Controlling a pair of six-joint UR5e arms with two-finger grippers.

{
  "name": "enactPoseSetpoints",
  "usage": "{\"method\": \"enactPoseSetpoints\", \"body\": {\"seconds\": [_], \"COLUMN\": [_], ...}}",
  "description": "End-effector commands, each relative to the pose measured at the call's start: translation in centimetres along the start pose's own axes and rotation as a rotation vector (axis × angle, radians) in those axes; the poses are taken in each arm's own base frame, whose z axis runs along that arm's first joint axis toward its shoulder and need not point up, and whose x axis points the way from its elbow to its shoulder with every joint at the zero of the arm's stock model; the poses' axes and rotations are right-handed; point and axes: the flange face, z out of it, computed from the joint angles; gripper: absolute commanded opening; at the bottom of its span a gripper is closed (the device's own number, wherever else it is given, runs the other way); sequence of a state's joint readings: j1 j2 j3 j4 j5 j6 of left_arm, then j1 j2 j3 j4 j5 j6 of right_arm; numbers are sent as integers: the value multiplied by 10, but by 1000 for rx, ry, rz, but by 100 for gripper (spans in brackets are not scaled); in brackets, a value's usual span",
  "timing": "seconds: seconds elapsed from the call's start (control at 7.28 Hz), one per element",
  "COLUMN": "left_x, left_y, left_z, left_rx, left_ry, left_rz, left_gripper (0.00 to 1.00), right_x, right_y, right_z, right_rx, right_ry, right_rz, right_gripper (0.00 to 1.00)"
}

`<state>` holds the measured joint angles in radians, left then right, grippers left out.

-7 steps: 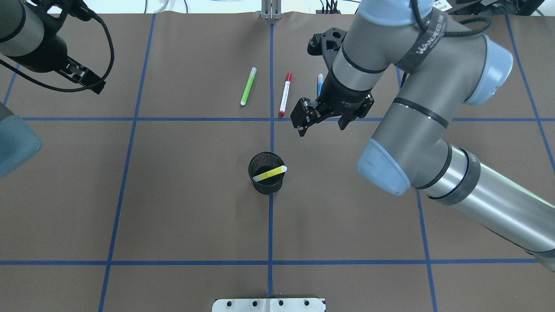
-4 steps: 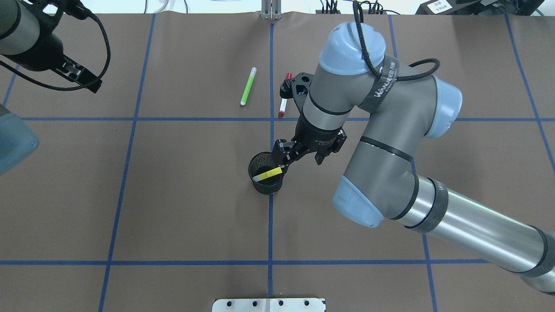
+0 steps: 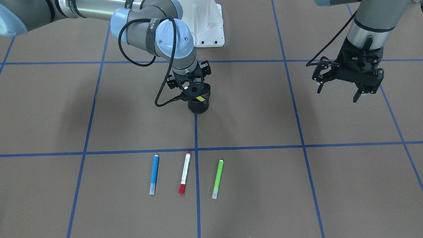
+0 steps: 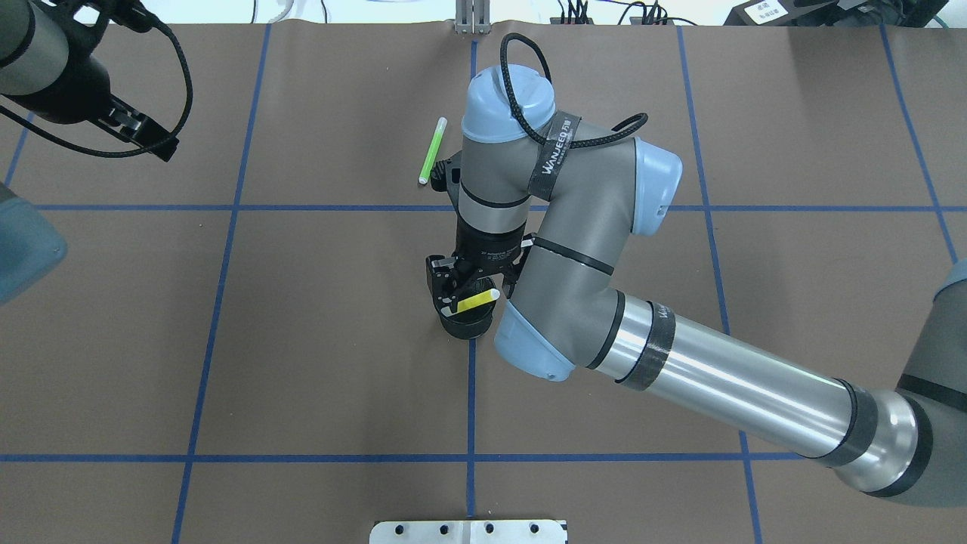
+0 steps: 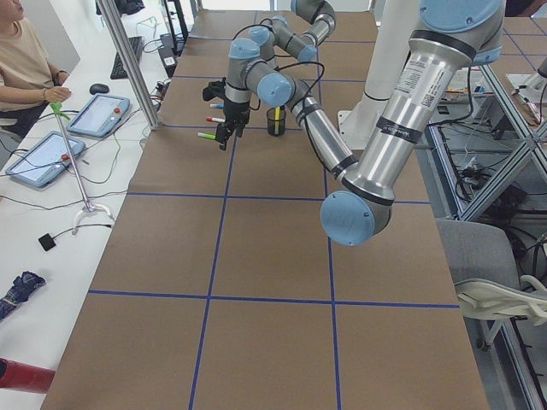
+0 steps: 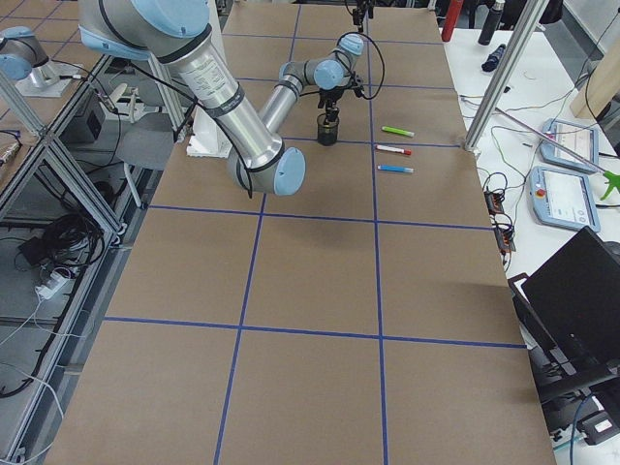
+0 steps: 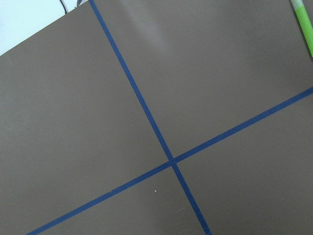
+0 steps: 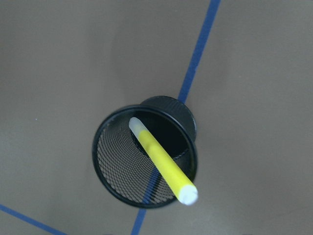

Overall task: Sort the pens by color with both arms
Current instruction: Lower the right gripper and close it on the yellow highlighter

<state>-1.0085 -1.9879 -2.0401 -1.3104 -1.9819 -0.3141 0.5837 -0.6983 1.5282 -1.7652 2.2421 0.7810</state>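
Right fingers (image 4: 440,283), spread, hover over yellow pen (image 8: 161,161) in centre cup (image 8: 112,161); likely next: descend, clench, lift. Left fingers (image 3: 359,93) released, upper right

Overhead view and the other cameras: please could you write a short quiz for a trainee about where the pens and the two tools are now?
1. True or false: the yellow pen leans inside the mesh cup.
2. Which tool is over the cup? A) left tool B) right tool
3. How many pens lie on the table outside the cup?
Key: 1 true. 2 B; the left tool hangs open off to the side. 3 three: blue pen, red-ended pen, green pen.
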Motion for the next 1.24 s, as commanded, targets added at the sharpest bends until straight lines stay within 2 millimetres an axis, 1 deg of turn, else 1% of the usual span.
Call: {"method": "enactPoseSetpoints", "body": {"seconds": [0.0,0.27,0.41,0.69,0.82,1.1], "left_x": [0,0,1,1,2,2], "left_y": [0,0,-1,-1,-1,-2], "left_z": [1,1,0,0,0,0], "left_rx": [0,0,2,2,1,3], "left_ry": [0,0,1,1,2,2], "left_rz": [-1,-3,-2,-2,-1,0], "left_gripper": [100,100,100,100,100,100], "right_x": [11,20,18,10,9,16], "right_y": [-6,-4,-4,-3,-2,-3], "right_z": [6,12,12,7,6,12], "right_rx": [-7,-16,-17,-11,-7,-15], "right_ry": [15,21,18,11,9,18], "right_rz": [-28,-34,-36,-46,-48,-39], "right_gripper": [69,67,60,35,32,32]}}
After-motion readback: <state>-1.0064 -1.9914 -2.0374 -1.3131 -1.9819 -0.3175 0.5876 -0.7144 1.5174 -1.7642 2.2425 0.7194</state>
